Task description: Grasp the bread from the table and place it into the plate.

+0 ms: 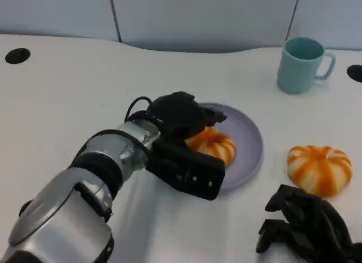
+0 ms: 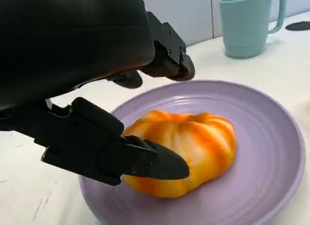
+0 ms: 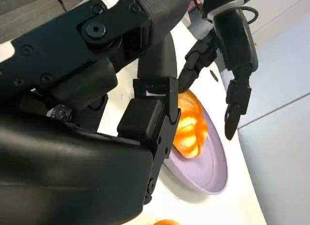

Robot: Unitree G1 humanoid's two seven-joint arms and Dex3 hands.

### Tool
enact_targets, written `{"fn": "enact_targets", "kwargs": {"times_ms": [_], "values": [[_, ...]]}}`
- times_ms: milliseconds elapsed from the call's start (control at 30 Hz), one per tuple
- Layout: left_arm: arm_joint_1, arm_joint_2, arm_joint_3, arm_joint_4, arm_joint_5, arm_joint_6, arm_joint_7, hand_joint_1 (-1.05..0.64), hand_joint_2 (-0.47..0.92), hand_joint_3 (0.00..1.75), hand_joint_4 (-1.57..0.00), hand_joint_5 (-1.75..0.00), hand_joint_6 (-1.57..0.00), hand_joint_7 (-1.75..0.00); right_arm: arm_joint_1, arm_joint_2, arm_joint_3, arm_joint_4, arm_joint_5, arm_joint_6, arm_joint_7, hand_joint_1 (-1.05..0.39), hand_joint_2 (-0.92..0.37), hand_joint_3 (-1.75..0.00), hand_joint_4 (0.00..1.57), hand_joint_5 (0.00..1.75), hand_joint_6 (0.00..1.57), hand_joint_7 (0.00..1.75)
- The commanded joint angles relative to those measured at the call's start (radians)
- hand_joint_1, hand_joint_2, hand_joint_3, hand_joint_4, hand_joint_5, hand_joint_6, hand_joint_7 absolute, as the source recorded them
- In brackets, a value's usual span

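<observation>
An orange-and-white striped bread [image 1: 216, 145] [image 2: 186, 147] lies on the lilac plate [image 1: 249, 139] [image 2: 271, 157] [image 3: 208, 172]. My left hand [image 1: 182, 139] reaches over the plate's left side with its fingers spread around this bread. One finger [image 2: 145, 159] lies against the bread's near side, while the upper fingers [image 2: 167, 58] stand clear above it. In the right wrist view the same bread [image 3: 191, 126] sits under the left hand's fingers [image 3: 235, 92]. A second striped bread [image 1: 319, 168] rests on the table right of the plate. My right hand [image 1: 305, 229] waits near the front edge, holding nothing.
A teal mug [image 1: 301, 64] [image 2: 249, 22] stands at the back right, beyond the plate. Dark round holes [image 1: 17, 55] mark the white table at the far left and far right. A pale wall panel runs along the back edge.
</observation>
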Motion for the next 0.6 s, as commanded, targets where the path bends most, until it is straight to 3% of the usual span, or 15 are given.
{"fn": "enact_targets", "kwargs": {"times_ms": [33, 167, 400, 600], "values": [[-0.007, 0.046, 0.067, -0.02, -0.071, -0.061, -0.043, -0.87, 0.92, 0.43, 0.0, -0.28, -0.18, 0.0, -0.006, -0.014, -0.011, 0.012, 0.006, -0.014, 0.008, -0.87, -0.75, -0.01, 1.45, 0.81, 1.25, 0.79], [0.01, 0.068, 0.14, -0.03, -0.151, -0.116, -0.095, -0.88, 0.92, 0.44, -0.01, -0.25, -0.17, 0.0, -0.013, -0.015, -0.015, 0.02, 0.011, -0.01, 0.014, -0.87, -0.75, 0.0, 1.45, 0.81, 1.26, 0.79], [0.116, 0.079, 0.393, -0.069, -0.461, -0.242, -0.305, -0.78, 0.92, 0.39, -0.08, -0.32, -0.21, -0.02, -0.02, -0.017, -0.018, 0.031, 0.01, -0.02, 0.02, -0.87, -0.75, 0.0, 1.45, 0.81, 1.26, 0.78], [0.236, 0.038, 0.622, -0.149, -0.782, -0.201, -0.57, -0.74, 0.92, 0.34, -0.12, -0.36, -0.24, -0.03, -0.032, -0.021, -0.027, 0.048, 0.014, -0.019, 0.025, -0.88, -0.74, 0.0, 1.43, 0.82, 1.26, 0.78]]}}
